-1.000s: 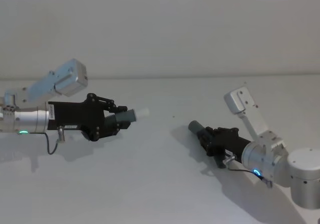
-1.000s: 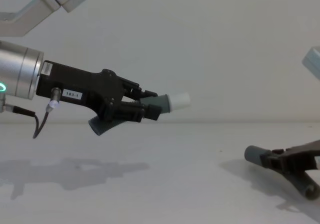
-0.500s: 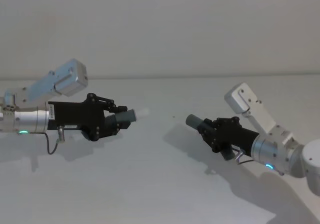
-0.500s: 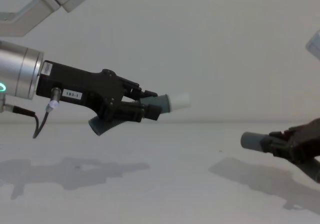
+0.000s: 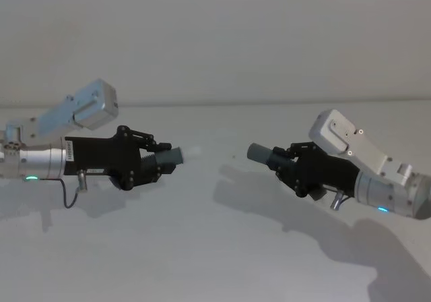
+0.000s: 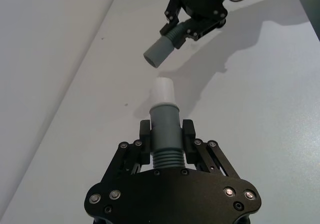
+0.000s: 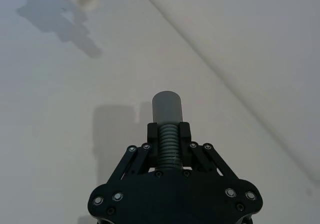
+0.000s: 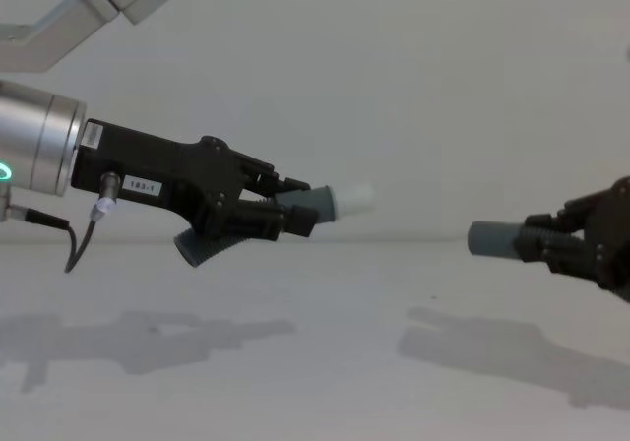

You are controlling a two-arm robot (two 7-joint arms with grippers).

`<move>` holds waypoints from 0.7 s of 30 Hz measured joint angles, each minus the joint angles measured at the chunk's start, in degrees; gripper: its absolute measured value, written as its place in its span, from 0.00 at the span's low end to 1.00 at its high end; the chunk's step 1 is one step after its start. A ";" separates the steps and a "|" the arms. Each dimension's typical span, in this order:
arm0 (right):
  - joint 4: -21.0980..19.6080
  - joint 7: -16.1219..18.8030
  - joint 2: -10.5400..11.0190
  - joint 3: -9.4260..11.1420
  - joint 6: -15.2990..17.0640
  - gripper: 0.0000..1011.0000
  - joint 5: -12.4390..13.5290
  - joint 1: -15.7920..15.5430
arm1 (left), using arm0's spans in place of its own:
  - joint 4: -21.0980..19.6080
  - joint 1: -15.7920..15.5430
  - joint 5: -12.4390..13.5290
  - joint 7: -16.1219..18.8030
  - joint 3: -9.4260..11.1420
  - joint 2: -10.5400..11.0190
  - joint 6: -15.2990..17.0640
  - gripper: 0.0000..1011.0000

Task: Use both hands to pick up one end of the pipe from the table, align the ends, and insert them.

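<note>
The right gripper (image 5: pixel 286 164), clamped on the ribbed pipe piece (image 5: pixel 261 155), is raising it off the table (image 5: pixel 222 248) and levelling its open mouth (image 8: pixel 472 237) toward the white tip (image 8: pixel 356 200). The left gripper (image 5: pixel 160 162) is gripping the white-tipped piece (image 8: pixel 317 205) aloft. The ends are now facing but well apart, so insertion is pending.

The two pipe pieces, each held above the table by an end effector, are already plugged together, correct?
Not joined: the chest view shows a gap between the white-tipped piece in the left end effector and the grey-mouthed piece in the right end effector. Both are above the table.
</note>
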 joint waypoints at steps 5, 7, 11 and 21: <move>1.04 2.88 1.80 -1.09 -5.85 0.22 -1.02 2.08 | 0.00 0.00 0.00 0.00 0.00 0.00 0.00 0.34; 1.38 3.58 2.16 -1.35 -7.44 0.22 -1.27 2.64 | 0.00 0.00 0.00 0.00 0.00 0.00 0.00 0.34; 2.67 5.79 3.15 -2.40 -12.56 0.22 -2.07 4.65 | 0.00 0.00 0.00 0.00 0.00 0.00 0.00 0.34; 6.19 10.25 3.95 -4.51 -23.01 0.22 -3.59 8.98 | 0.00 0.00 0.00 0.00 0.00 0.00 0.00 0.34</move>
